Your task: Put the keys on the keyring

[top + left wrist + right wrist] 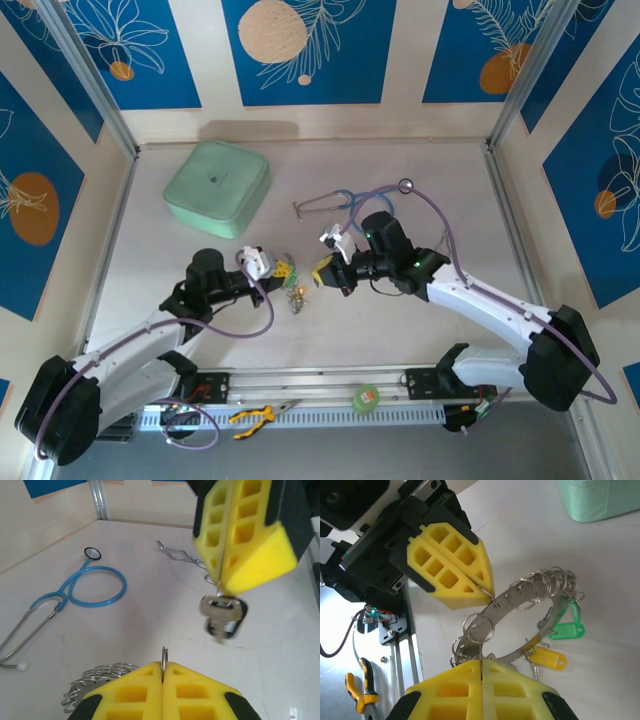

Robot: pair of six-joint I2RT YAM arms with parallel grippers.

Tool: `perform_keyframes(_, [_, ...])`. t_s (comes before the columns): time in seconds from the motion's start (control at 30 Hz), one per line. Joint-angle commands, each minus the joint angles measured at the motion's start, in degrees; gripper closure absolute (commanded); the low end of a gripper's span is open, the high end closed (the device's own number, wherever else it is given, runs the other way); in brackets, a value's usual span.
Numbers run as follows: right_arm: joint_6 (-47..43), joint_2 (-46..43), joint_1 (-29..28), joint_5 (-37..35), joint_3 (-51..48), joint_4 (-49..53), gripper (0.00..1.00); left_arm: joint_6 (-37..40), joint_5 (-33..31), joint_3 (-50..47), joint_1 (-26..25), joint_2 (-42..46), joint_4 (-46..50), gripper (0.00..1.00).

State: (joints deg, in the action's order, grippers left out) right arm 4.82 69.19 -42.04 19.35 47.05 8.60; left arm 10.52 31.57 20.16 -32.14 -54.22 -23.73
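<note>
Two tools faced each other over the middle of the tabletop (330, 330), said Mia. How did they stand?

Both were pressed fully closed, said Tom. The left tool (489, 594) had its yellow fingertips pinched on the edge of the keyring (482, 622), gripping one small wire ring right at the tips.

And the right tool (220, 587)?

Its pads were clamped together on the thin ring of one key (218, 611), which hung straight down below the tips, clear of the tabletop.

Where was the keyring, then?

Between the two tools, a little nearer the arm bases. It curved away from the left tool's tips, strung with many small silver rings. A green tag (565, 630) and a yellow tag (547, 658) hung on the side away from the left tool, down by the tabletop. I couldn't tell whether they touched it.

Was the key touching the keyring?

No, it hung apart from it, near the right tool's tips.

Anything else nearby?

A blue-tubed stethoscope (100, 568) lay farther back, well apart from the tools, and a mint-green case (600, 500) sat toward the back left corner.
</note>
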Motion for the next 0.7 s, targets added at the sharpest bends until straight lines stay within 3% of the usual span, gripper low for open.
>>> perform_keyframes(0.0, [-0.8, 2.1, -1.0, 3.0, 2.6, -1.5, 1.0, -1.2, 2.7, 0.7, -0.8, 0.1, -3.7, 1.0])
perform_keyframes(0.67, [-0.2, 7.2, -2.3, 2.7, 4.9, -4.3, 1.0, -0.3, 3.1, 0.9, -1.5, 0.2, -2.6, 1.0])
